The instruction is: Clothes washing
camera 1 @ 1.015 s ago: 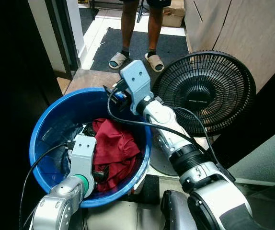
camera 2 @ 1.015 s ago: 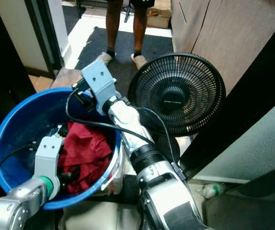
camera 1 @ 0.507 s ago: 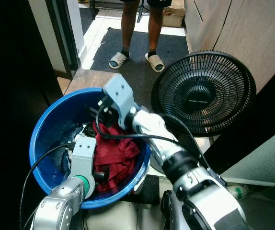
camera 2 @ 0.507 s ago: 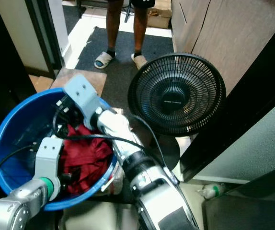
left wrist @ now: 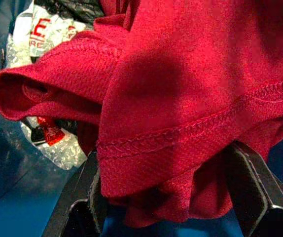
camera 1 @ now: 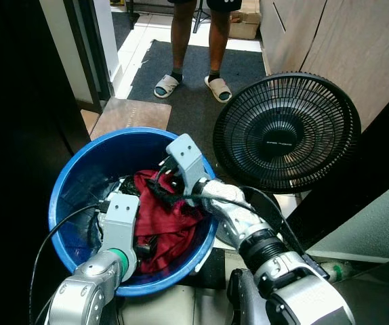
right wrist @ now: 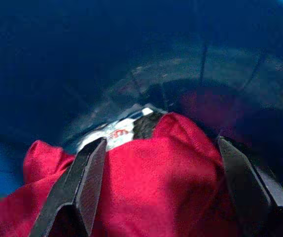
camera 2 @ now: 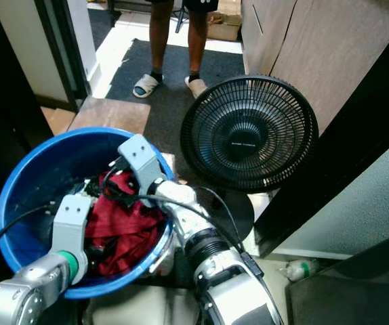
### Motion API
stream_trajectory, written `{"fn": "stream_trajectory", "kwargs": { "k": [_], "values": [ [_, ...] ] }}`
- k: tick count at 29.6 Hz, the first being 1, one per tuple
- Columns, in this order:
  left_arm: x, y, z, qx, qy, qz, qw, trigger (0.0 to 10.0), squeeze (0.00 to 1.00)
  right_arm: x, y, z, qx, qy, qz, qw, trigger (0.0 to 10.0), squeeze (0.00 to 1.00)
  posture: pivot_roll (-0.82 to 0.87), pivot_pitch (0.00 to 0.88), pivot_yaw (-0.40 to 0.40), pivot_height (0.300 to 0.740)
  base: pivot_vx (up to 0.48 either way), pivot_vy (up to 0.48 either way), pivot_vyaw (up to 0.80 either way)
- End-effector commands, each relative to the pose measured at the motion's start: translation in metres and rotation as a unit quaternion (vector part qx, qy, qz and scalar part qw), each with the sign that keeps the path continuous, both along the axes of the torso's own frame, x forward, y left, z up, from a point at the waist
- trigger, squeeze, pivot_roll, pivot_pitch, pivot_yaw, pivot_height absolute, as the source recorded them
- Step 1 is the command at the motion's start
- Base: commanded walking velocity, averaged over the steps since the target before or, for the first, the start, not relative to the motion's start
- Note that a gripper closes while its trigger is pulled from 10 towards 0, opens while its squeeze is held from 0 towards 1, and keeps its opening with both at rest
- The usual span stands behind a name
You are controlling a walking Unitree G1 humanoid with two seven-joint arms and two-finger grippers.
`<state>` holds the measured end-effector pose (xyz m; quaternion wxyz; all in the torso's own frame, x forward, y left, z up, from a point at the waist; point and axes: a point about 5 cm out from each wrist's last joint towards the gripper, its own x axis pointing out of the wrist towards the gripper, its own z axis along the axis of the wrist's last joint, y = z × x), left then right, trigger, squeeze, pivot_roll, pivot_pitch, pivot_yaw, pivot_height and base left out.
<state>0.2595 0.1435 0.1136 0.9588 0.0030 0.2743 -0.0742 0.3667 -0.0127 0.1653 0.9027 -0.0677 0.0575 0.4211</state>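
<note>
Down inside the tub (camera 1: 66,196), both grippers are among the laundry. One red garment (camera 1: 171,217) lies heaped on the tub's floor, toward the wall nearest the fan (camera 1: 286,132), with a dark item and a crinkled printed plastic bag (left wrist: 48,29) tucked under it. The left gripper (left wrist: 166,197) sits at the near side of the tub, its two fingers spread wide with a hemmed fold of the red cloth bunched between them, not yet pinched. The right gripper (right wrist: 161,168) is down in the far side of the heap, its fingers parted too, with red cloth between them, not yet pinched. To lift the garment well, I judge the left fingers should close across the thick hem rather than a single thin layer, while the right takes a deep bite, so the cloth comes up clear of the tub's rim without dragging the bag along. Counting: one blue tub, one red garment, one dark item, one plastic bag, one fan just beside the tub, and one person (camera 1: 194,40) standing on the mat (camera 1: 194,74) beyond it.
</note>
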Motion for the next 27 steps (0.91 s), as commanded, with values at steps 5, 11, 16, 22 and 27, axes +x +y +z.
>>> {"fn": "stream_trajectory", "kwargs": {
  "k": [5, 11, 16, 22, 27],
  "values": [
    [-0.004, 0.002, -0.010, 0.004, 0.024, 0.003, 1.000, 10.0, 0.00, 0.001, -0.017, -0.017, -0.012, 0.059, -0.006, 0.998, 10.0, 0.00, 0.13, 0.145, -0.039, 0.517, 0.000, 0.000, 0.00],
    [-0.003, 0.003, -0.010, 0.004, 0.025, 0.001, 1.000, 10.0, 0.00, 0.006, -0.037, -0.024, -0.055, 0.075, -0.023, 0.995, 10.0, 0.00, 0.12, 0.145, -0.028, 0.517, 0.000, 0.000, 0.00],
    [-0.002, 0.003, -0.010, 0.005, 0.026, -0.002, 1.000, 10.0, 0.00, 0.012, -0.065, -0.027, -0.143, 0.041, -0.050, 0.988, 10.0, 0.00, 0.11, 0.144, -0.019, 0.517, 0.000, 0.000, 0.00],
    [0.000, 0.001, -0.010, 0.006, 0.026, -0.009, 1.000, 10.0, 0.00, 0.016, -0.098, -0.030, -0.206, 0.029, -0.077, 0.975, 10.0, 0.00, 0.10, 0.143, -0.007, 0.517, 0.000, 0.000, 0.00],
    [0.001, 0.001, -0.009, 0.008, 0.025, -0.013, 1.000, 10.0, 0.00, 0.015, -0.107, -0.034, -0.207, 0.037, -0.079, 0.974, 10.0, 0.00, 0.09, 0.143, -0.001, 0.517, 0.000, 0.000, 0.00]
  ]
}}
